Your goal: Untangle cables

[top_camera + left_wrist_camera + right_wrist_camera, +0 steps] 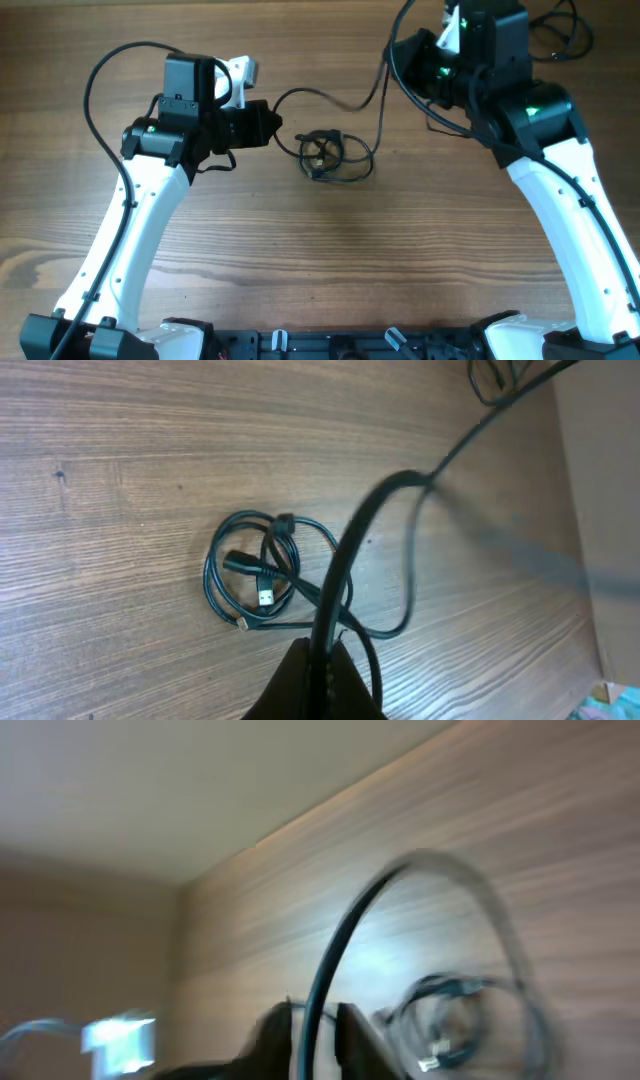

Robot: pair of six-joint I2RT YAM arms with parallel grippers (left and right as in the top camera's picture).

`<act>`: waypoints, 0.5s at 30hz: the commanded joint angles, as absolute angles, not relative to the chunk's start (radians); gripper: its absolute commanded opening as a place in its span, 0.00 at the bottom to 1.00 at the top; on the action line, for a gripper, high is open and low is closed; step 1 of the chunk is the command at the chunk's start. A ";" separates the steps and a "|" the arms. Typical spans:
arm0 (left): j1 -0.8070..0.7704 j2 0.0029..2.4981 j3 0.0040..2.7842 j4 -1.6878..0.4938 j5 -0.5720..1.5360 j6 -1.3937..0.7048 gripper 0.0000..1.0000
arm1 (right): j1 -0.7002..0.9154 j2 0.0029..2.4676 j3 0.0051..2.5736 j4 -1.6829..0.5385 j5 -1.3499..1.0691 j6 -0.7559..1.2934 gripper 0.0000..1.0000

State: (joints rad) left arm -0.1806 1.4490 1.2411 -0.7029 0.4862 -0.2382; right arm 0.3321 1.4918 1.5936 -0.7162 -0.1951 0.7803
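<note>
Left claw: our left claw (318, 652) is pinched together on a thin black rubbery cable strand (345, 555), which leaves its tips and arcs away.
Right claw: the same strand seems to pass between the fingers of our right claw (312, 1022). That view is smeared, so we cannot tell whether it is clamped or merely threaded.
Coil: a small tangled coil of thin black cable with plug ends (262, 575) lies flat on the brown wooden table (120, 480). It sits just beyond the left claw's tips and a little to one side, well short of the right claw.
Handling: we judge the cable light, limp and springy, so it is likely to drag the whole coil along instead of unwinding.
Where to hold: we would take a free run near a plug end, not the knotted middle.
Risk: the thin jacket may slip through the pads, and a hard pull could tighten the loops.
</note>
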 commanded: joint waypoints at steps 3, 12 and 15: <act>-0.181 1.433 1.244 -0.623 0.765 -0.267 0.04 | 0.326 1.475 1.606 -0.778 -0.030 0.627 0.77; -0.181 1.242 1.278 -0.387 0.778 -0.554 0.04 | 0.326 1.475 1.605 -1.024 -0.040 0.483 0.99; -0.181 1.225 1.278 -0.304 0.701 -0.694 0.04 | 0.326 1.475 1.605 -1.081 -0.158 0.306 1.00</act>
